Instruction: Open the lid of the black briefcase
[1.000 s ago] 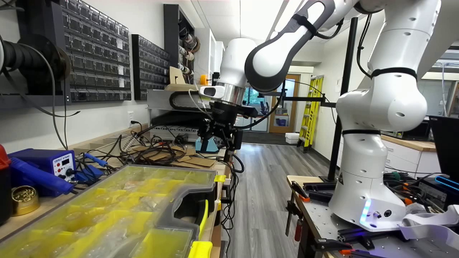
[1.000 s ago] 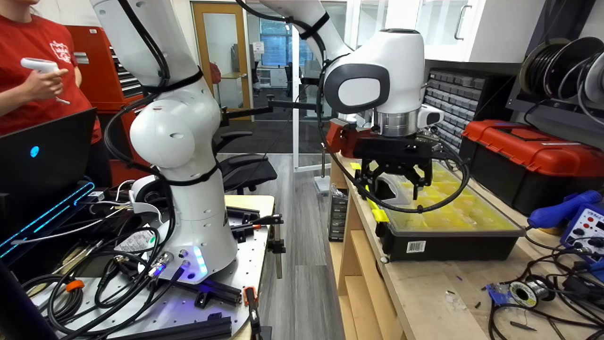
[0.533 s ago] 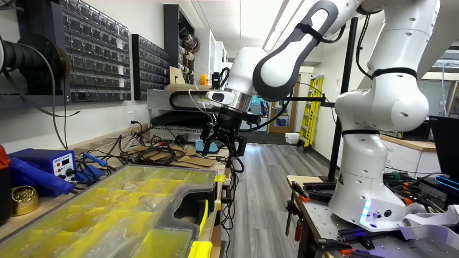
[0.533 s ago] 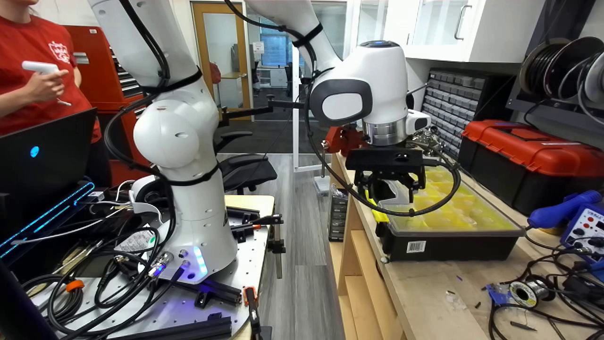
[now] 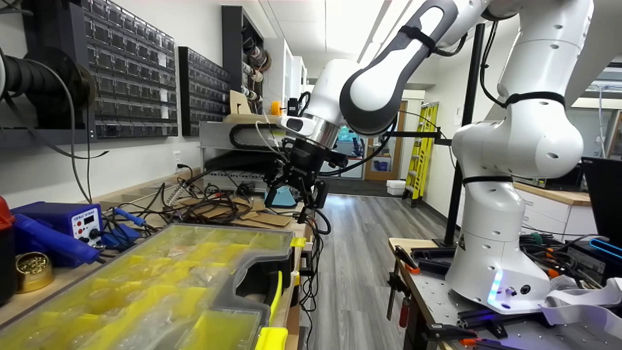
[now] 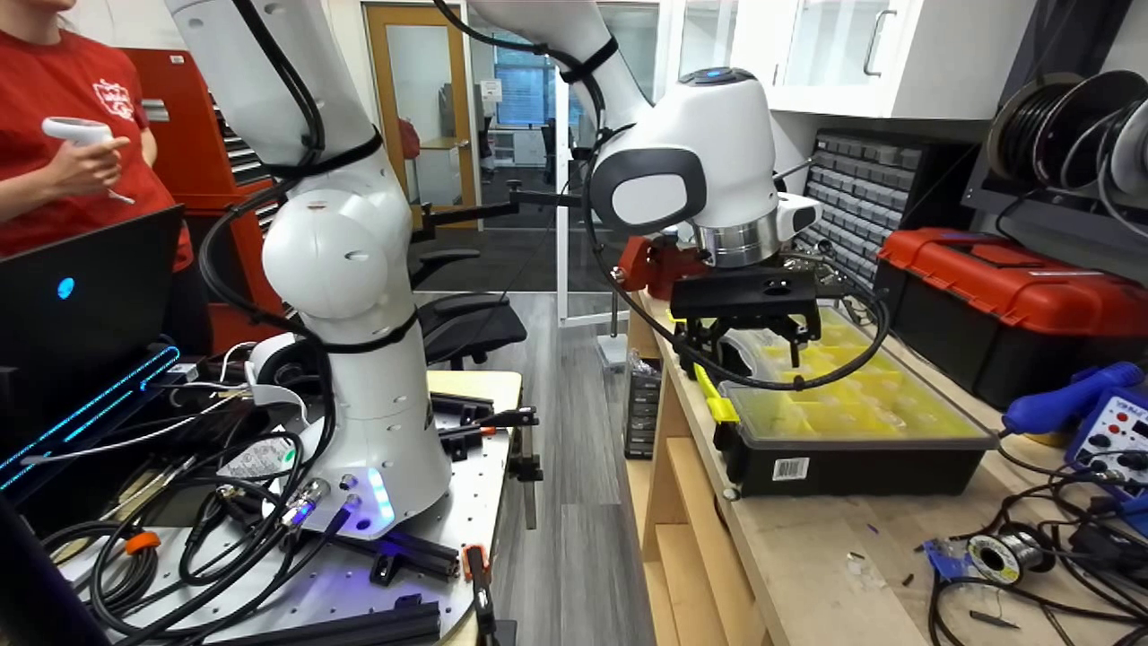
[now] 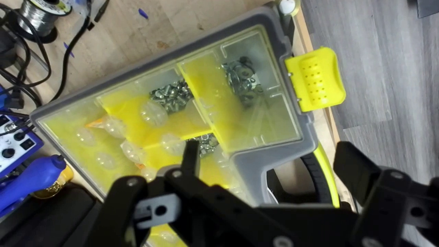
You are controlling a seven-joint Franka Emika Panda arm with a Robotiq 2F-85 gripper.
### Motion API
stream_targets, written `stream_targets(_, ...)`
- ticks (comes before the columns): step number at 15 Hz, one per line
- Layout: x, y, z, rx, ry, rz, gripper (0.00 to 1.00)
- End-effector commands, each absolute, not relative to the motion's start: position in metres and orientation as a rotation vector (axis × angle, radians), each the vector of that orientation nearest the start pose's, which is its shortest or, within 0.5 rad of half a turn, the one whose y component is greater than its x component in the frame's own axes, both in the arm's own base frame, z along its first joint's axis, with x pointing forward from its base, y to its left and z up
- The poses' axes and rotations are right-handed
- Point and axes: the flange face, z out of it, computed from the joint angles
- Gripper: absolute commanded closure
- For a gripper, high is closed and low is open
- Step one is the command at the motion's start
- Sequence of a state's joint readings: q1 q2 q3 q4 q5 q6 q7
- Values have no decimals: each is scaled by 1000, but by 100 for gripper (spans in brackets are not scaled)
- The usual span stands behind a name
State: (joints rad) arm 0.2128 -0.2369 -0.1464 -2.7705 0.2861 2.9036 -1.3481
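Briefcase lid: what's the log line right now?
claw: open, empty | lid: closed | briefcase: on workbench | opening: not done

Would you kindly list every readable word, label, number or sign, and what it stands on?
"YIHUA", probably: blue soldering station; characters after it blurred.
Wordless alien-head logo: laptop.
Too small or blurred: barcode label on the black briefcase, print on the red T-shirt, lettering on the gripper, solder spool label, triangular sticker on the robot base, distant paper notice.
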Motion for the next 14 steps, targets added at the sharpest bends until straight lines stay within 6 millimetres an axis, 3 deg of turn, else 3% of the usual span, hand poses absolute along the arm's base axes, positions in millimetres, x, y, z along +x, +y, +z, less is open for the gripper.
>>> stream_targets(1, 411, 12, 319, -2670, -1719, -606, 0)
stream_targets(14, 412, 11, 308, -2668, -1756, -572, 0)
